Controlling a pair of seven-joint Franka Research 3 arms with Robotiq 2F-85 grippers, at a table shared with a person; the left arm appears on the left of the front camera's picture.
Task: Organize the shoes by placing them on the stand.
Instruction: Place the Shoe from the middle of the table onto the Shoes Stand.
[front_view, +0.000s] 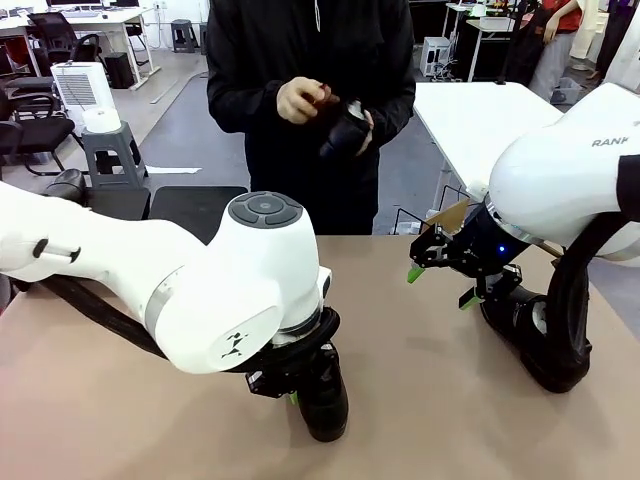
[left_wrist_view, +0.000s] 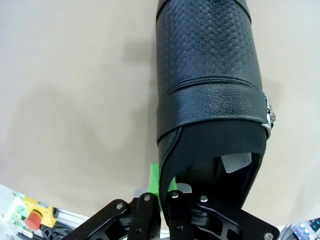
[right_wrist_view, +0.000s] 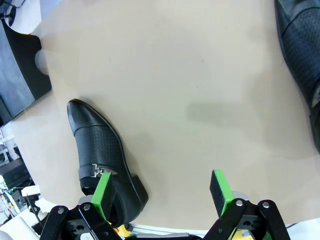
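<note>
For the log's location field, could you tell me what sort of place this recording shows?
Probably a robotics lab in an open office: the left arm and right arm work at a table, with office chairs and desks behind.

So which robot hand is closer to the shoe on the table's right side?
Right. The right gripper hangs open just beside the right-side shoe, a little above it; the left gripper is across the table, clamped on the middle shoe.
</note>
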